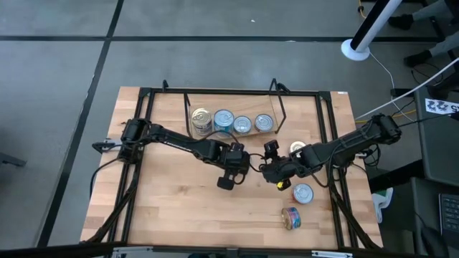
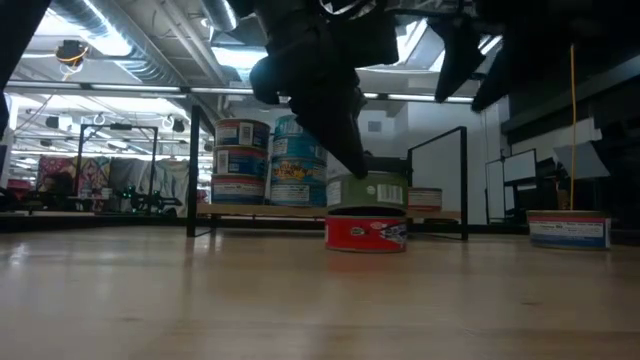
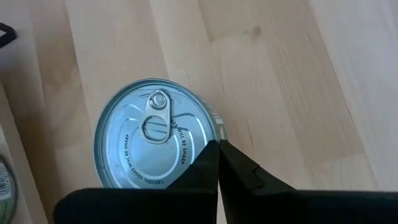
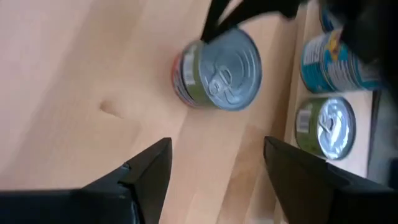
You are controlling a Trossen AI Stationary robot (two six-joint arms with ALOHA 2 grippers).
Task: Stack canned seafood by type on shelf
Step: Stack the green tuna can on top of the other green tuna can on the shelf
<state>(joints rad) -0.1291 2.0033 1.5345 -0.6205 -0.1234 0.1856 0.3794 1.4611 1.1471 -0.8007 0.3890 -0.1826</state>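
Tins [image 1: 233,122] stand stacked on the shelf [image 1: 280,115] near the table's [image 1: 172,208] far edge. Left gripper [image 3: 219,149], jaws closed and empty, touches the rim of a green tin stacked on a red one [image 2: 367,213] mid-table, just in front of the shelf. Right gripper [image 4: 214,165], jaws open and empty, hovers beside that tin. Three more tins [image 1: 302,193] lie toward the right edge.

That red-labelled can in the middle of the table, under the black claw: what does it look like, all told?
The red-labelled can is a short round tin with a silvery ring-pull lid. A green can is stacked on it, seen level. It stands upright on the wooden table, just before the shelf. The left gripper, shut, touches the green can's rim.
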